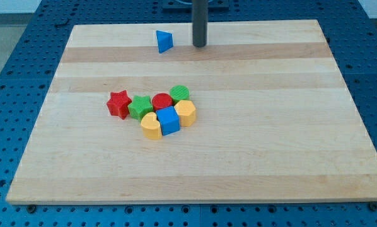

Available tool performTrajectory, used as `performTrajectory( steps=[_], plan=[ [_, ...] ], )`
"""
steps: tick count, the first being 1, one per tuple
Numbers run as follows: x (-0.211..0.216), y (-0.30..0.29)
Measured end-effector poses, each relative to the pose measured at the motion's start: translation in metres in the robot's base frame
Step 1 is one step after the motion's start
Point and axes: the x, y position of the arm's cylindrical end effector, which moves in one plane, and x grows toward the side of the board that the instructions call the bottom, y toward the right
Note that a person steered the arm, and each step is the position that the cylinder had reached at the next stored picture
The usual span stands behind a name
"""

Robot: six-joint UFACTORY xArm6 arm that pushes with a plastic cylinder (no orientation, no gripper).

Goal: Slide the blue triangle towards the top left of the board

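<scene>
The blue triangle (pixel 164 41) stands on the wooden board (pixel 251 157) near the view's top, a little left of centre. My tip (pixel 200 45) is the lower end of a dark rod that comes down from the view's top edge. It rests on the board just to the right of the blue triangle, with a small gap between them.
A cluster of blocks lies left of the board's centre: a red star (pixel 118 104), a green star (pixel 139 107), a red cylinder (pixel 162 101), a green cylinder (pixel 179 93), a yellow hexagon (pixel 185 113), a blue cube (pixel 168 120) and a yellow heart-like block (pixel 150 126).
</scene>
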Motion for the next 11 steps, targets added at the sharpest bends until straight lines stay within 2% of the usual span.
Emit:
performTrajectory(
  steps=[3, 4, 6, 7, 8, 11],
  plan=[
    [-0.009, -0.177],
    [-0.013, -0.194],
    [-0.004, -0.127],
    [-0.022, -0.106],
    [-0.039, -0.108],
    [-0.041, -0.161]
  ],
)
